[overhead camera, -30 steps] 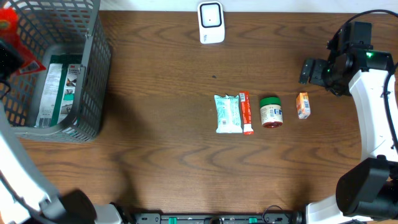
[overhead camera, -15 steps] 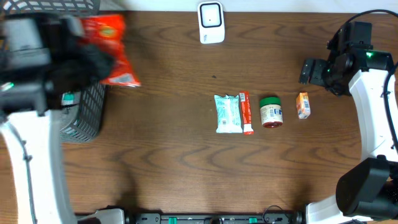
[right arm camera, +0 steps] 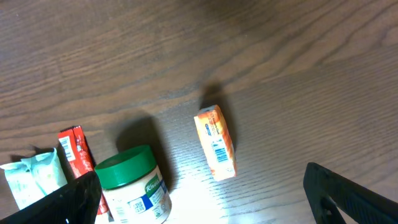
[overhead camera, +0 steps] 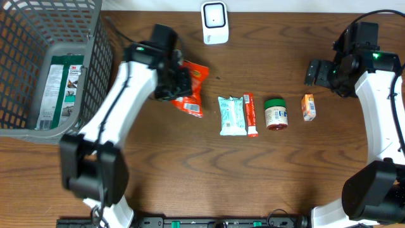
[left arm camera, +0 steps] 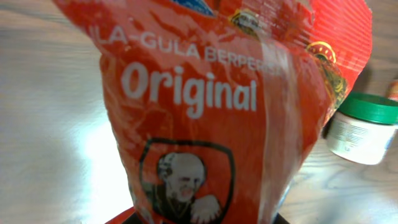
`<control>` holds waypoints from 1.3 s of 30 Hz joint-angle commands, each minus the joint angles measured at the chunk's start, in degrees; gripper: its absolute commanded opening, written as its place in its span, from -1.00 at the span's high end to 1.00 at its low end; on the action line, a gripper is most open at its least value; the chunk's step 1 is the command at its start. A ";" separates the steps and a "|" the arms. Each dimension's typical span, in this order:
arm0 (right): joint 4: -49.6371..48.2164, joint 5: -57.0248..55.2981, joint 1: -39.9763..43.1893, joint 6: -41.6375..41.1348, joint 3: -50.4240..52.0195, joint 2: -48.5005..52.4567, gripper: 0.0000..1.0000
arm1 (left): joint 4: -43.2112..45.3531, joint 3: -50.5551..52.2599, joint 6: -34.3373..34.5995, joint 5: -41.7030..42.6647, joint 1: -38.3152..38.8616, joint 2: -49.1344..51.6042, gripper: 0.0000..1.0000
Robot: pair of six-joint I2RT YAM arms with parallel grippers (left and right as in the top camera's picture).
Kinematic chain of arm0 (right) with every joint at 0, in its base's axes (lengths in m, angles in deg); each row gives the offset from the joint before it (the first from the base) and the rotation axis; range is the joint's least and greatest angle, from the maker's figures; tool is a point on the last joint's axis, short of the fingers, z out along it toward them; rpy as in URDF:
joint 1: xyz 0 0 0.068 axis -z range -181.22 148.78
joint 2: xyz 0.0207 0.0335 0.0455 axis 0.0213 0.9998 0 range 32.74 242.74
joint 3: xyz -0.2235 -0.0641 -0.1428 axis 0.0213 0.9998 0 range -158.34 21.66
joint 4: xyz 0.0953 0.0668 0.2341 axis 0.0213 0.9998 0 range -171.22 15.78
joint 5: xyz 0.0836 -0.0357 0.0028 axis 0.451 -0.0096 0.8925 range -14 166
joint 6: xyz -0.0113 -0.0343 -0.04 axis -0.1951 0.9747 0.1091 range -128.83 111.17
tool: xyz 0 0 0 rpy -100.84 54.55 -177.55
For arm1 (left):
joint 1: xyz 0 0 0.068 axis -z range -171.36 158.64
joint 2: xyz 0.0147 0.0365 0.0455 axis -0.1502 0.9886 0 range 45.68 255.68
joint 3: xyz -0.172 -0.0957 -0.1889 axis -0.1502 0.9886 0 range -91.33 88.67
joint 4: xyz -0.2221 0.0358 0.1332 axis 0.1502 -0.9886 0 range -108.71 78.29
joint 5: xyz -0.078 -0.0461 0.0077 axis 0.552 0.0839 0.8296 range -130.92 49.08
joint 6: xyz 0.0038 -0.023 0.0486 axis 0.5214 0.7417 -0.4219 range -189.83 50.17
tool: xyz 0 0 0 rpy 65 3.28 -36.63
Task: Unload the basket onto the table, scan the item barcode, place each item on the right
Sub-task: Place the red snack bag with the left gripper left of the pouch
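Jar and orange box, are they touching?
Apart. The right wrist view shows a clear gap between the jar and the orange box.

A small orange box (right arm camera: pixel 215 143) lay mid-frame on the wooden counter (right arm camera: pixel 186 43). At lower left stood a green-lidded jar (right arm camera: pixel 132 186), with a red stick pack (right arm camera: pixel 76 152) beside it and a pale teal packet (right arm camera: pixel 28 177) at the edge. The right tool (right arm camera: pixel 202 193) gaped wide, its dark fingers (right arm camera: pixel 348 199) in both lower corners

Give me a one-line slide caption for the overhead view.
Left gripper holds a red snack bag near the white scanner; right gripper open beside the small orange box.
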 commanded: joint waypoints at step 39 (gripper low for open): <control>0.07 0.09 0.26 0.37 -1.03 -0.90 -0.99 | 7.87 8.61 -5.57 0.07 4.92 11.67 0.85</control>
